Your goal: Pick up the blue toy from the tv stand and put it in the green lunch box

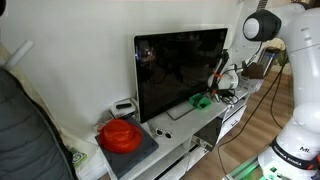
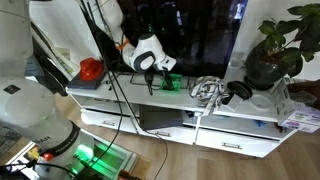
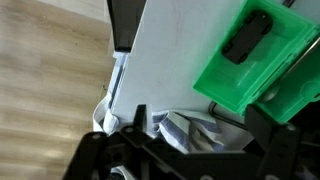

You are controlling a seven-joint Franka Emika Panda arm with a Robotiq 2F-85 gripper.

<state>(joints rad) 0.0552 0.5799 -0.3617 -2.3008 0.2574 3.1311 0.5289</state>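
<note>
Leftmost in the wrist view lies wooden floor (image 3: 50, 80), then the white tabletop (image 3: 170, 50); at upper right the green lunch box (image 3: 230, 85) holds the dark blue toy (image 3: 245, 38). Along the bottom edge the tool (image 3: 195, 135) stands spread, its fingers wide apart.

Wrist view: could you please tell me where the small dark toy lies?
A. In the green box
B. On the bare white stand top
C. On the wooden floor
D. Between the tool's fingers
A: the toy shows with green on every side of it, inside the outline of the green box, off the white stand top.
</note>
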